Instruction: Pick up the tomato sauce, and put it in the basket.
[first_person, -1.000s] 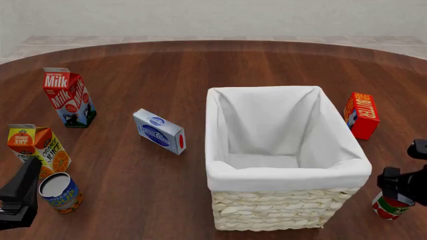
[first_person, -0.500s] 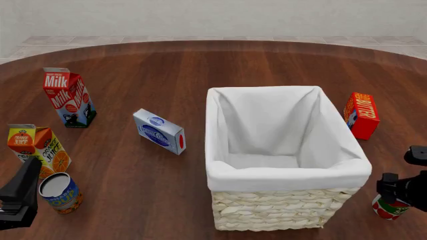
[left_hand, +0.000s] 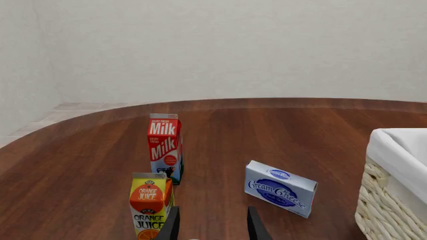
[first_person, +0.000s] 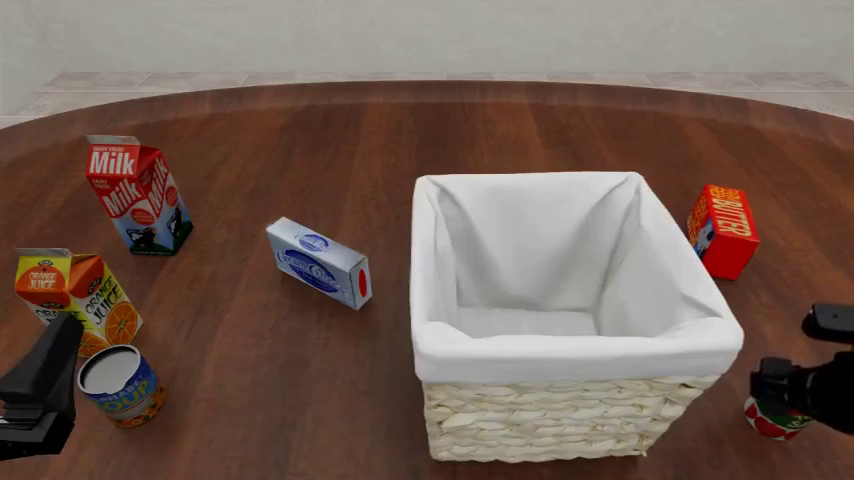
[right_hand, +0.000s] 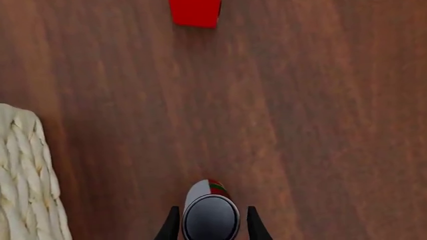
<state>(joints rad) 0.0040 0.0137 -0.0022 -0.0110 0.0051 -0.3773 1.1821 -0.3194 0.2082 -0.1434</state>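
Right gripper (right_hand: 210, 226): jaws apart, one finger on each side of the can, not yet clamped.
Basket (first_person: 534, 420): landmark; upright, opening free.
Can (right_hand: 211, 215): tomato sauce, upright on the table just right of the basket's near corner.
Advice: centre fingers on the label, squeeze gently, lift straight above the rim.
Left gripper (left_hand: 212, 227): fingers parted, holding nothing, left of the basket.

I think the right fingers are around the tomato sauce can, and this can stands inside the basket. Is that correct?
Not quite. The right gripper's fingers do sit either side of the tomato sauce can, but the can stands on the table, outside the basket. The right wrist view shows it best; the front view agrees.
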